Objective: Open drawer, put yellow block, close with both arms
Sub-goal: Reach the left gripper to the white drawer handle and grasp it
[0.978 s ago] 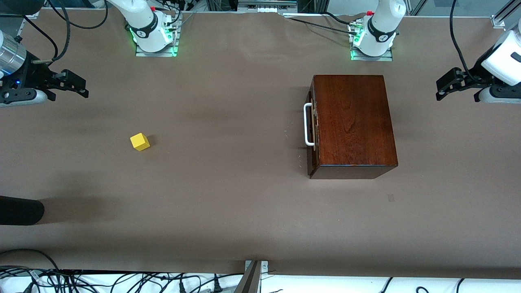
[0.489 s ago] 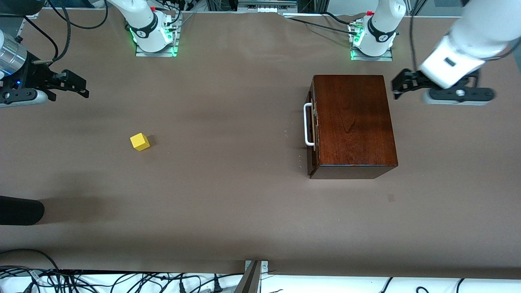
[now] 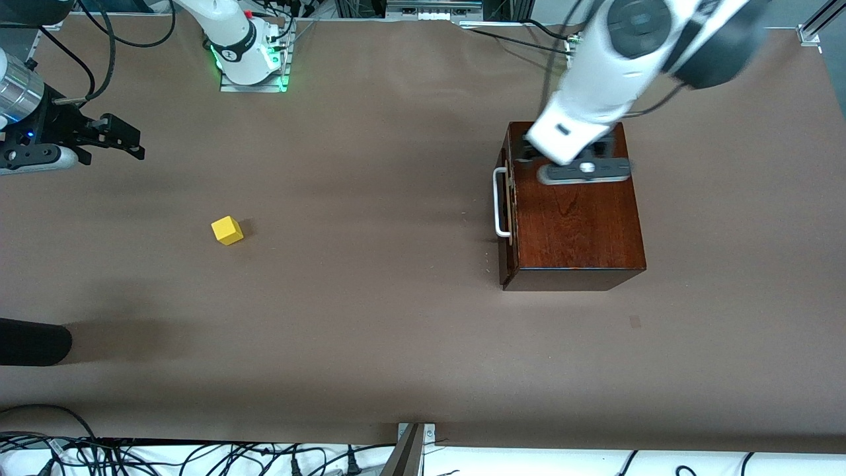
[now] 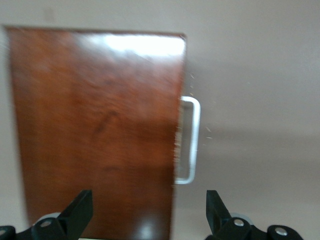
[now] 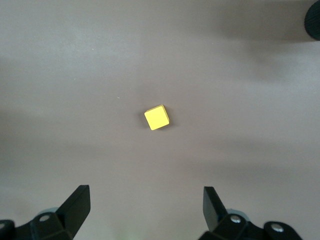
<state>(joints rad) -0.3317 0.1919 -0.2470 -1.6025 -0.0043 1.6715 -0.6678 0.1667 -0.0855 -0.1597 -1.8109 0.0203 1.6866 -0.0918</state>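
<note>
The dark mahogany box (image 3: 581, 211) stands toward the left arm's end of the table. Its drawer (image 3: 506, 198) is shut, and the white bar handle (image 3: 501, 201) faces the right arm's end. My left gripper (image 3: 529, 151) hangs open over the box top, on the part farther from the front camera. In the left wrist view the open left gripper (image 4: 148, 212) spans the box (image 4: 95, 130) edge, with the handle (image 4: 192, 140) ahead. The yellow block (image 3: 227, 231) lies on the table. My right gripper (image 3: 135, 142) waits open and empty at the table's end, with the block (image 5: 157, 117) ahead of it (image 5: 145, 202).
A black rounded object (image 3: 33, 342) juts in at the right arm's end, nearer the front camera than the block. Cables (image 3: 132, 456) run along the near edge. The right arm's base (image 3: 251, 59) stands at the top edge.
The left arm has swung in from its end of the table to over the box top, fingers still open. The right arm, block and box have not moved.
</note>
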